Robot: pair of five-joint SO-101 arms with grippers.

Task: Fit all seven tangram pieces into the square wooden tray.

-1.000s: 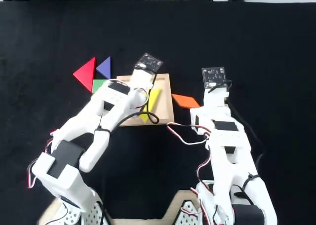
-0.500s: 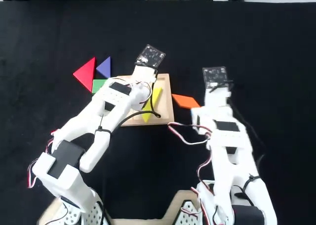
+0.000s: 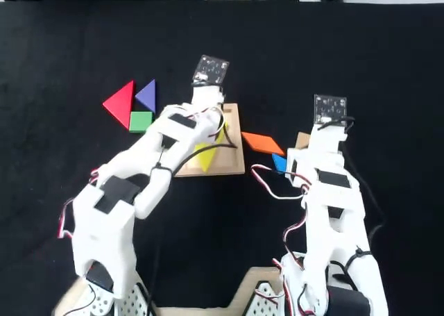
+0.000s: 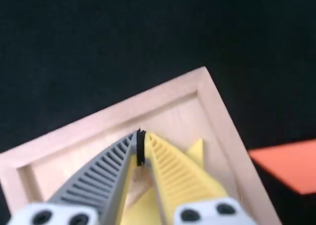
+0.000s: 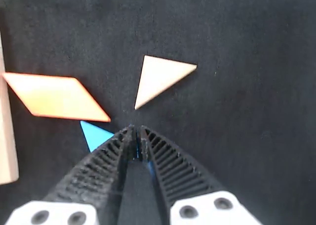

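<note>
Jaws look shut and empty to us: left gripper (image 4: 139, 142) above yellow triangle (image 4: 197, 150) near square wooden tray's (image 4: 123, 109) right edge, right gripper (image 5: 136, 136) above blue triangle (image 5: 94, 134).

The tray (image 3: 232, 160) lies mid-counter (image 3: 388, 66), with a long triangle (image 3: 206, 156) lying in it. Left of the tray sits a square (image 3: 141, 121). Just behind the square is a big triangle (image 3: 122, 102), with a small triangle (image 3: 146, 94) at its right. Right of the tray lies a parallelogram (image 3: 262, 142), with a near triangle (image 3: 279, 163) just in front of it and a far triangle (image 3: 302, 139) to its right.
</note>
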